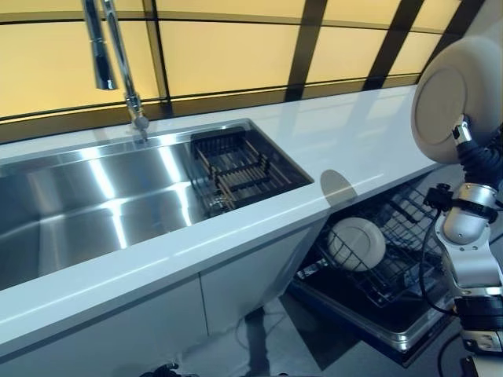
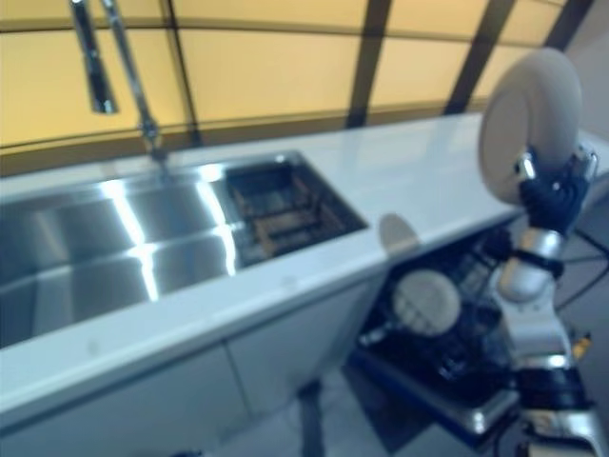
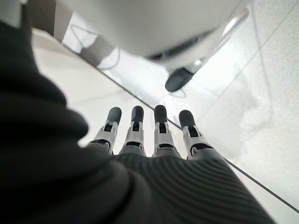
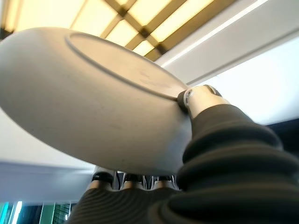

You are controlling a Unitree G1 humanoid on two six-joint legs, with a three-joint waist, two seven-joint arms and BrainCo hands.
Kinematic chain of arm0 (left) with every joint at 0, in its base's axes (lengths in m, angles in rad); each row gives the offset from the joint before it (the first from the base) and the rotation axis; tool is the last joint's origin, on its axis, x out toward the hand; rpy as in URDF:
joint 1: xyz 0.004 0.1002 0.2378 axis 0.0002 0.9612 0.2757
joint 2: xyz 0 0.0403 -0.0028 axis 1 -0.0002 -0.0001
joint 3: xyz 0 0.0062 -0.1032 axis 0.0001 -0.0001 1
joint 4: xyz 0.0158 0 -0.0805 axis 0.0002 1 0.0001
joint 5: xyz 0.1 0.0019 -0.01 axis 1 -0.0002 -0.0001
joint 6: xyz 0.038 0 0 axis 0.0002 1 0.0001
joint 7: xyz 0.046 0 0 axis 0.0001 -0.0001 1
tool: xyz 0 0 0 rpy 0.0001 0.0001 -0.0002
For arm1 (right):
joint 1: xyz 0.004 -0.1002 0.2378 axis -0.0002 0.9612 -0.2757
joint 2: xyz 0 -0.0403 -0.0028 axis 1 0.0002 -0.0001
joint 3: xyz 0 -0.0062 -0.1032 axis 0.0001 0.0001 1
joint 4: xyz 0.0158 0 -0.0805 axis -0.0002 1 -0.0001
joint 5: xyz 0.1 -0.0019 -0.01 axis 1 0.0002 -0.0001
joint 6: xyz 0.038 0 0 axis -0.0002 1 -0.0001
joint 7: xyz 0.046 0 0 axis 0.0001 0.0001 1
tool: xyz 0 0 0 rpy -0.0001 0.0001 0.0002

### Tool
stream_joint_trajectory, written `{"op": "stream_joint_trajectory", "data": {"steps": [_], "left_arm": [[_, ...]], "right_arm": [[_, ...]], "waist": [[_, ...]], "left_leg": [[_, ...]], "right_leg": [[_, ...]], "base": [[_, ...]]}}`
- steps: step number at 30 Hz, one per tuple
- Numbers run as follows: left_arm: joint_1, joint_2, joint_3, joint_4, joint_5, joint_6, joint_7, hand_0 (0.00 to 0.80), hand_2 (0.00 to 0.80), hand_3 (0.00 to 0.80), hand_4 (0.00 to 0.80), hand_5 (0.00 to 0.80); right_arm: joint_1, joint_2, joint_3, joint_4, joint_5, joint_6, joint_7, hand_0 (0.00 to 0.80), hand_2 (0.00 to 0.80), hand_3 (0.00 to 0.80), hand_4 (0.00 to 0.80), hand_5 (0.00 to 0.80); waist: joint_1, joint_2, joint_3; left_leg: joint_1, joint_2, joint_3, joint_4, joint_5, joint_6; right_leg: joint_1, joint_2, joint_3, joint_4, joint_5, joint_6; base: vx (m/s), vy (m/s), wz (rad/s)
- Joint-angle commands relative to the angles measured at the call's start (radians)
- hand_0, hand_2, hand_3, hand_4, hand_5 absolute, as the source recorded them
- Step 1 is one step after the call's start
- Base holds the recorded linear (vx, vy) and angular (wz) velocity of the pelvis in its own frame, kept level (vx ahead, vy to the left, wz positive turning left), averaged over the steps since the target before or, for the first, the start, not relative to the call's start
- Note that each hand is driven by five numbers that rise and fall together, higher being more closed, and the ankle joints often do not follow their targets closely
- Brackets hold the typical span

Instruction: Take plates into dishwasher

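A round white plate (image 1: 454,98) is held up on edge at the far right, above the countertop's end, with its underside facing me. My right hand (image 1: 474,161) is shut on its lower rim; in the right wrist view the thumb (image 4: 202,99) presses the plate (image 4: 93,102) and the fingers curl under it. Below it the dishwasher's lower rack (image 1: 397,263) is pulled out, and another white plate (image 1: 357,243) stands in it. My left hand (image 3: 159,140) shows mostly in its wrist view, fingers straight, holding nothing, above the pale floor.
A white countertop (image 1: 354,141) runs across the scene with a steel sink (image 1: 78,212) set in it. A dark drying rack (image 1: 236,169) sits in the sink's right end. A tall faucet (image 1: 110,55) rises behind the sink. White cabinet fronts (image 1: 141,330) stand left of the dishwasher.
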Motion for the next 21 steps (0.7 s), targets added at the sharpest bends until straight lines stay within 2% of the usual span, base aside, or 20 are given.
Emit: {"op": "stream_joint_trajectory", "data": {"steps": [1,11,21], "left_arm": [[-0.053,-0.019,0.034,0.028,0.016,-0.039,0.013,0.0,0.0,0.0,0.0,0.0],[-0.061,-0.039,0.03,0.017,0.02,-0.052,0.013,0.0,0.0,0.0,0.0,0.0],[-0.071,-0.034,0.015,0.011,0.021,-0.058,0.012,0.0,0.0,0.0,0.0,0.0]], "right_arm": [[-0.051,-0.083,-0.089,-0.013,0.017,-0.065,0.024,0.8,0.8,0.8,0.8,0.8],[-0.035,-0.144,-0.093,0.016,0.03,-0.004,0.154,0.8,0.8,0.8,0.8,0.8],[-0.043,-0.232,-0.053,0.096,-0.009,0.121,0.331,0.8,0.8,0.8,0.8,0.8]], "waist": [[0.001,0.03,0.028],[-0.021,0.03,0.036],[-0.026,0.029,0.054]], "left_leg": [[0.021,-0.024,0.027,0.002,-0.072,0.064],[-0.01,0.017,0.059,0.002,-0.02,0.018],[-0.055,0.052,0.07,0.01,0.021,-0.009]], "right_leg": [[0.002,0.03,0.022,0.074,-0.035,-0.01],[0.03,0.072,0.03,-0.012,-0.021,-0.045],[0.026,0.087,0.027,-0.042,-0.008,-0.06]], "base": [[-0.09,-0.125,-0.13],[-0.075,-0.114,-0.13],[-0.053,-0.085,-0.03]]}}
